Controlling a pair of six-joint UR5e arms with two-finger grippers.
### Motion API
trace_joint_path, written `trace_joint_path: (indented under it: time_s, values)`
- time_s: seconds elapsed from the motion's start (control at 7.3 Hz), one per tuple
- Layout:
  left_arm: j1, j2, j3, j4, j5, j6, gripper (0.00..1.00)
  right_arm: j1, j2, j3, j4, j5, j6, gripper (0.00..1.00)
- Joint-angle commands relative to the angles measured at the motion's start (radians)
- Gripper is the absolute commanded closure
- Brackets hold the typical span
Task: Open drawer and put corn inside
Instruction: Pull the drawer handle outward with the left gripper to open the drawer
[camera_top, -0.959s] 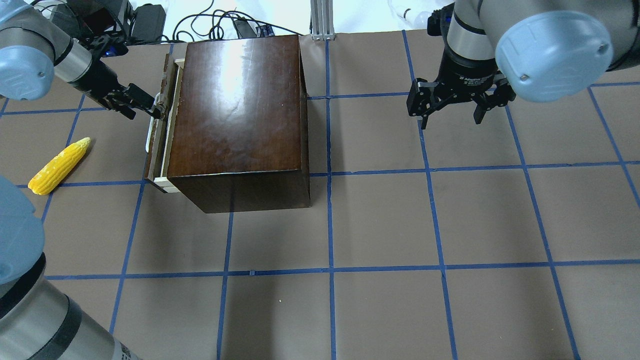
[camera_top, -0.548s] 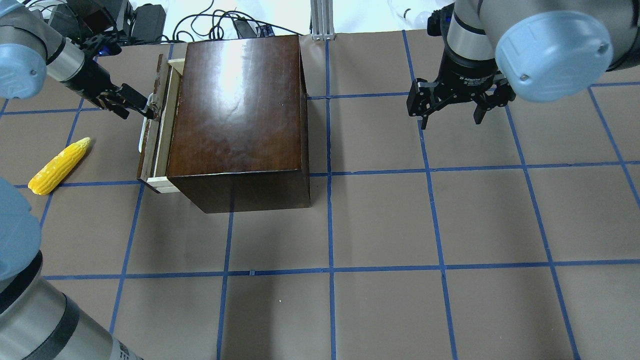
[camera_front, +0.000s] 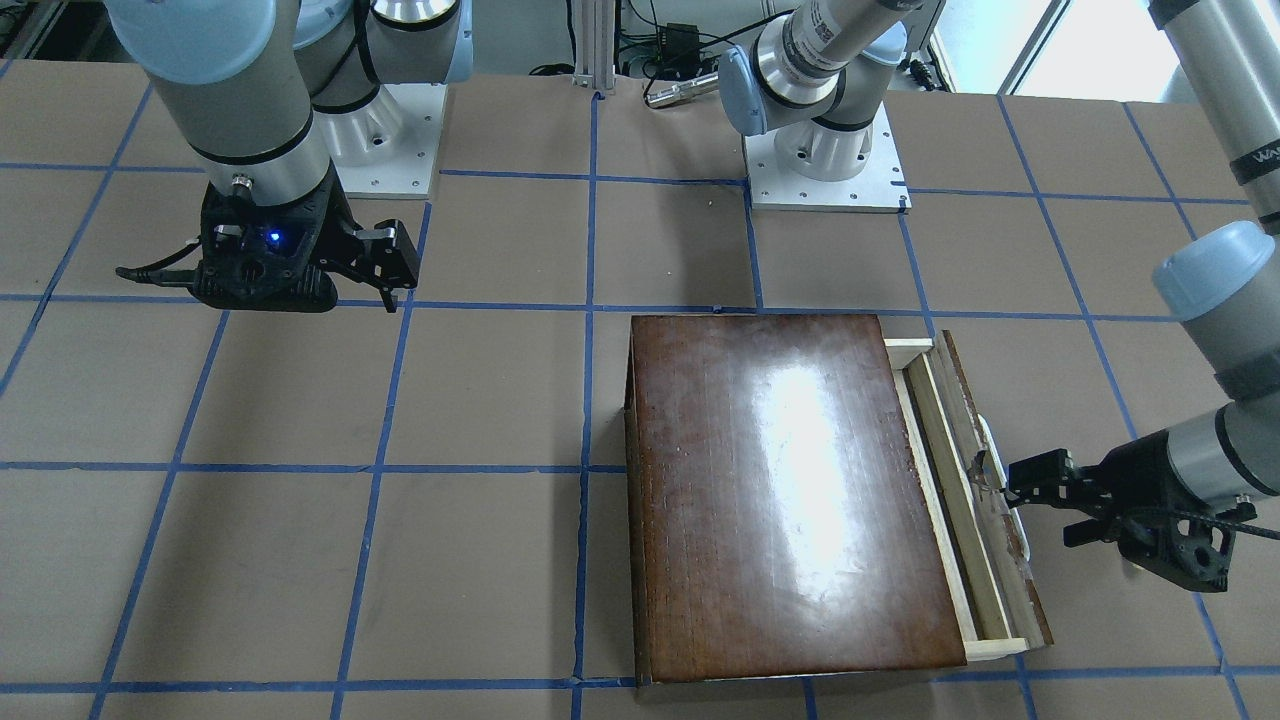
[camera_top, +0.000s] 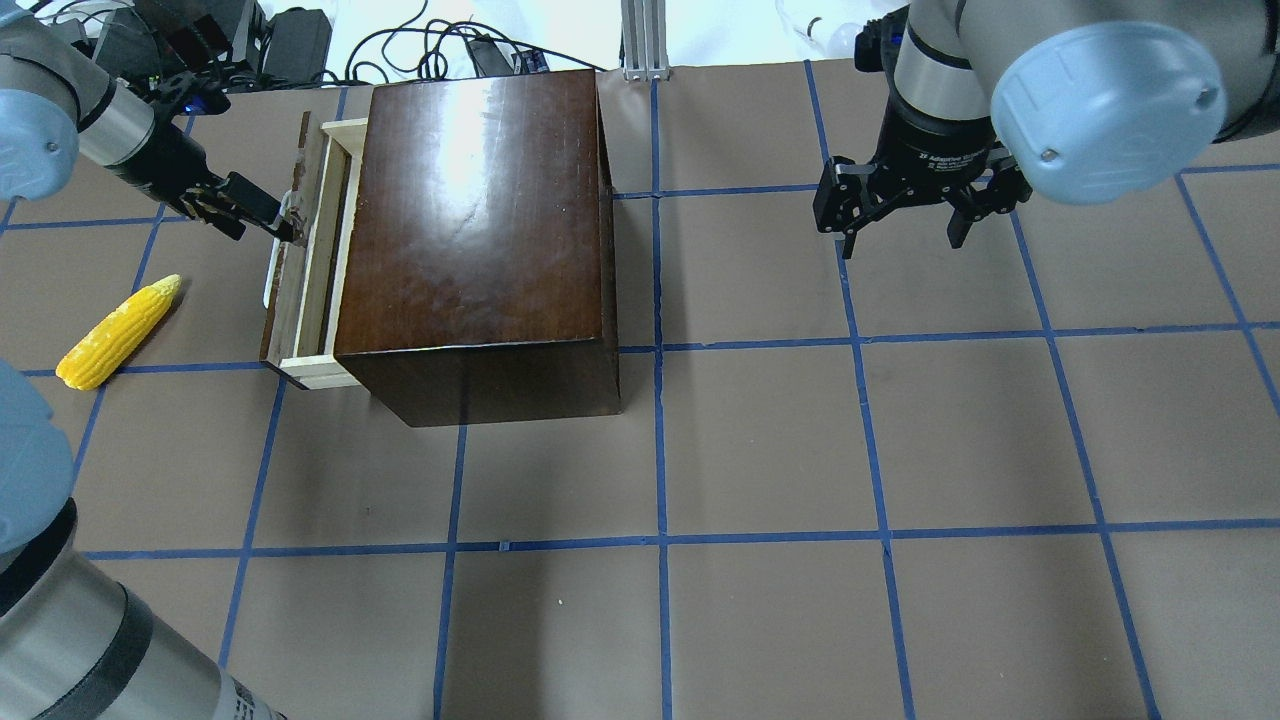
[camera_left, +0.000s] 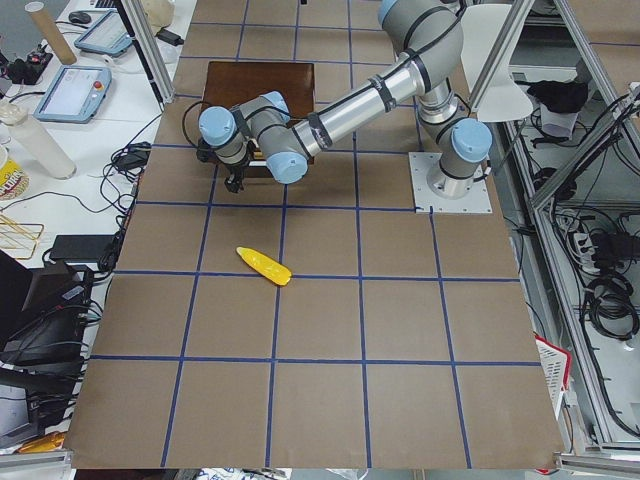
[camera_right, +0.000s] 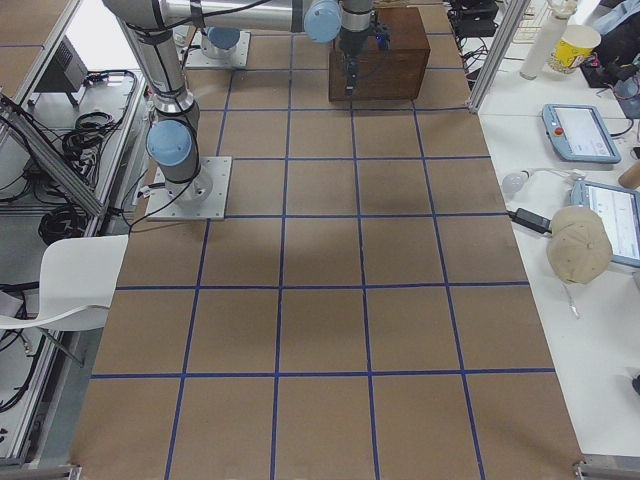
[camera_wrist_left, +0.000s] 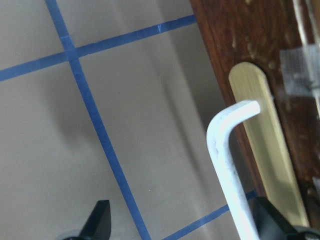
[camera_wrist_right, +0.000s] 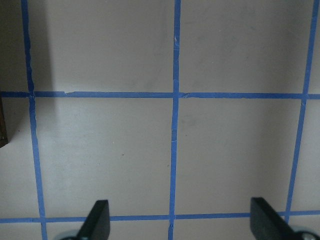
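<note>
The dark-brown box stands at the back left of the table. Its drawer is pulled partly out to the left and shows a narrow strip of pale-wood tray. My left gripper is at the drawer's white handle. In the left wrist view its fingers are wide apart, and the handle runs down beside the right finger. The yellow corn lies on the table left of the drawer, apart from it. My right gripper hangs open and empty over the table at the back right.
Brown paper with a blue tape grid covers the table. Cables and black devices lie beyond the back edge behind the box. The arm bases stand on the robot's side.
The drawer has slid further out to the left, and my left gripper has moved left with its handle. The corn and the right arm have not moved.
</note>
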Motion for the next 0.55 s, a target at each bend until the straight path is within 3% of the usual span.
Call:
trace_joint_path:
  time_s: [0.0,0.41]
  values:
    - [0.002,0.0,0.003,0.001,0.013,0.02,0.0,0.0,0.0,0.0,0.0,0.0,0.0,0.0]
    - [0.011,-0.002,0.003,0.003,0.016,0.053,0.0,0.0,0.001,0.0,-0.001,0.0,0.0,0.0]
